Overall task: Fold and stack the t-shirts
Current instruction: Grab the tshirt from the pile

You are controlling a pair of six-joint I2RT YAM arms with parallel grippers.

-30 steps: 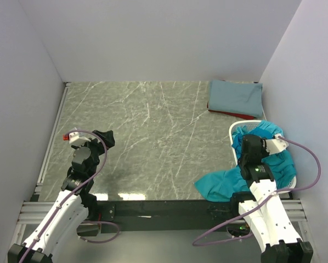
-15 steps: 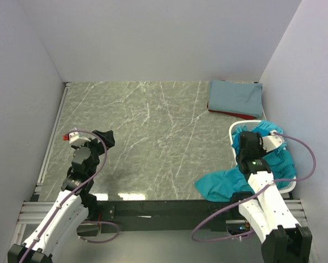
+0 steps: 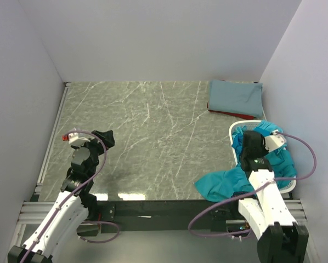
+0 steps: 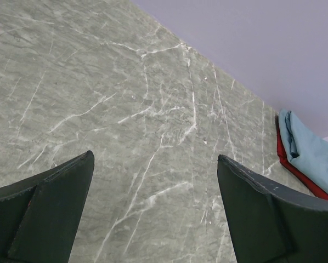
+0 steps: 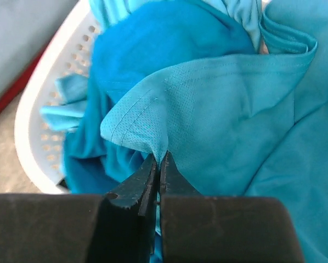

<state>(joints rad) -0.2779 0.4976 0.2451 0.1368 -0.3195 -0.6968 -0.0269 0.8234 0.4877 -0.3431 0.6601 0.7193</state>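
Several teal t-shirts lie heaped in a white basket at the right; one of them spills over the rim onto the table. My right gripper is over the heap, shut on a pinched fold of teal t-shirt that rises from its fingertips. At the back right a folded grey-blue t-shirt rests on a dark red one. My left gripper hangs open above the bare marble at the left, nothing between its fingers.
The perforated basket wall curves along the left of the right wrist view. The folded grey-blue shirt and the red edge under it show far right in the left wrist view. White walls close in the marble table.
My right gripper has shifted slightly deeper over the basket, opened and closed again on a fold of teal cloth. The left arm has stayed still.
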